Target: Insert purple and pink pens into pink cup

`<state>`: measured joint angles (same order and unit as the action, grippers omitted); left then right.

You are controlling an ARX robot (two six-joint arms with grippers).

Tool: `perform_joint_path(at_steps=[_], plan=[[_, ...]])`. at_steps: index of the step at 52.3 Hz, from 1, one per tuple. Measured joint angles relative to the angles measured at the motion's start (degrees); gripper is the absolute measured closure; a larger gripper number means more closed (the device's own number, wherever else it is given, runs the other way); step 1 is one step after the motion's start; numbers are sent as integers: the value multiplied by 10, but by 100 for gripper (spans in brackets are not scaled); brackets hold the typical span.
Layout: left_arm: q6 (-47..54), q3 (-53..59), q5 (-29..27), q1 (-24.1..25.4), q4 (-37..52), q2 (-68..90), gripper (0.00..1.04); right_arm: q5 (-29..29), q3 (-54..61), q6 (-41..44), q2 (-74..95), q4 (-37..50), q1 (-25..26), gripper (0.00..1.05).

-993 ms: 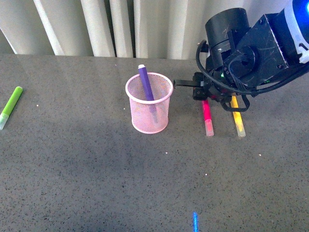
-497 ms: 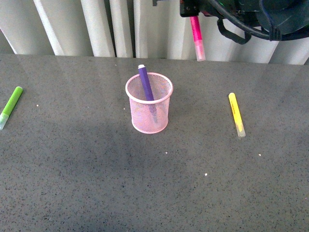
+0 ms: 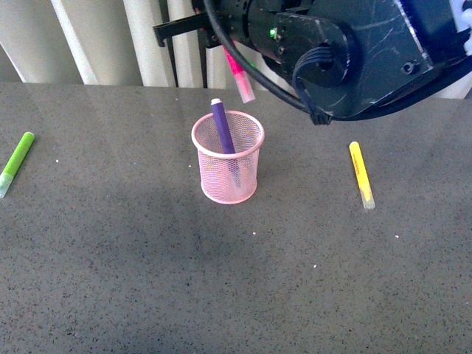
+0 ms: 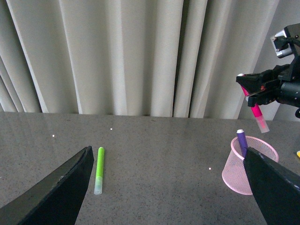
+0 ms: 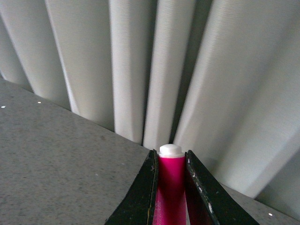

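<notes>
While the right claw (image 3: 227, 53) hangs in the air in front of the curtain (image 3: 147, 37), its 2 fingers are clamped on the upper part of the pink pen (image 3: 240, 77), which slants down from the claw with its clear cap lowest. The right wrist view shows the pen's white end (image 5: 171, 150) standing between the 2 dark fingers. Below the claw stands the pink cup (image 3: 228, 177) on the tabletop (image 3: 147, 280); the pen's cap is above the cup's rim and apart from it, near the rim's far edge. The purple pen (image 3: 221, 127) already stands inside the cup, leaning, its white tip poking above the rim on the side away from the claw's pen, so the rest of the mouth is free. The yellow marker (image 3: 361, 173) lies flat, well apart from the cup, lower than the claw and under the right arm. The left claw (image 4: 168, 197) has its fingers spread wide and grips nothing; between them lie bare tabletop and the lime-green marker (image 4: 99, 168), far from the cup (image 4: 234, 173).
</notes>
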<state>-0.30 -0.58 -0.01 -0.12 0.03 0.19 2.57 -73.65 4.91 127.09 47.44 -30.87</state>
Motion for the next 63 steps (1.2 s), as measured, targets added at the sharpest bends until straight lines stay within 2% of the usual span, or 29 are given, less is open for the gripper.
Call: perform_joint_path(at_steps=[15,41,63], plan=[[0,0,0,0,0,0,7,-4,-3,-1,6,19,-32,93],[0,0,0,0,0,0,7,0,-5,7,44,35,-42,93],[0,0,0,0,0,0,7,5,47,-1,46,63,-45,93]])
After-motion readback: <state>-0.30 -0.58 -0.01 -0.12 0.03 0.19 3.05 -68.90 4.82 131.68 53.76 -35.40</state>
